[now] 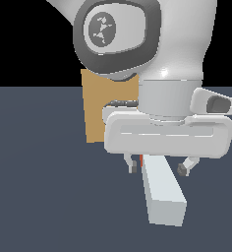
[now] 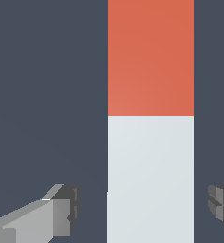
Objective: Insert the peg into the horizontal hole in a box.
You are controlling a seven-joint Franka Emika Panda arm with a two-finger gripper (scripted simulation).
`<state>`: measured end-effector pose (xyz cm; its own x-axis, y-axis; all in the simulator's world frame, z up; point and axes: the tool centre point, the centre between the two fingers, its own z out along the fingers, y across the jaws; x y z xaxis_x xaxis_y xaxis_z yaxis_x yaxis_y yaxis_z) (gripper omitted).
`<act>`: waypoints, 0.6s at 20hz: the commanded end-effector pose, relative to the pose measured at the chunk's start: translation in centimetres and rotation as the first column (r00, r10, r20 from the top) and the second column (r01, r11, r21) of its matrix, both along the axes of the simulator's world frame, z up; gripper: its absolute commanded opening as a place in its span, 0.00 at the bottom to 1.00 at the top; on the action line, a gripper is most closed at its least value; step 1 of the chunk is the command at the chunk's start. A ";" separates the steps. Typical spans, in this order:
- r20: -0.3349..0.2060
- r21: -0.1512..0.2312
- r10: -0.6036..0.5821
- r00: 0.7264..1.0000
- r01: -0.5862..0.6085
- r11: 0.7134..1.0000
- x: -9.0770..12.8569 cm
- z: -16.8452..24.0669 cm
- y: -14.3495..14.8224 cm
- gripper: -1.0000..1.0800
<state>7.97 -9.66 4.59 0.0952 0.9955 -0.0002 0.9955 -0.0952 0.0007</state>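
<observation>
Peg point(image 1: 163, 192) first, flat on the desk point(image 1: 39, 197), pale end toward the camera, red end under me. My hand point(image 1: 157, 168) hovers spread wide, fingers point(image 2: 57, 213) straddling it, gripping nothing. Box point(image 1: 96, 106) waits behind, hole hidden. Grasp, lift and insertion all remain.

I can read no text, label, brand or number anywhere; the round cap point(image 1: 102, 28) on the arm carries only an unlettered dark emblem.
</observation>
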 end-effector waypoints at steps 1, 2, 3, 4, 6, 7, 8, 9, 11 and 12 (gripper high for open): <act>-0.001 0.000 0.000 1.000 0.000 1.000 -0.1 -1.4 0.0 0.96; -0.001 0.000 0.000 1.000 0.000 1.000 -0.1 -1.7 0.0 0.96; -0.001 0.000 0.000 1.000 0.000 1.000 0.0 -2.0 0.0 0.96; -0.001 0.000 0.000 1.000 0.000 1.000 0.0 -2.2 0.0 0.96; -0.001 0.000 0.000 1.000 0.000 1.000 0.0 -2.3 0.0 0.96; -0.001 0.000 0.000 1.000 0.000 1.000 0.1 -2.3 0.0 0.96; -0.001 0.000 0.000 1.000 0.000 1.000 0.1 -2.3 0.0 0.96; -0.001 0.000 0.000 1.000 0.000 1.000 0.1 -2.3 0.0 0.00; -0.001 0.000 0.000 1.000 0.000 1.000 0.1 -2.3 0.0 0.00; -0.001 0.000 0.000 1.000 0.000 1.000 0.1 -2.3 0.0 0.00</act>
<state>8.03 -9.66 2.28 0.0954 0.9954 -0.0001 0.9954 -0.0954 -0.0013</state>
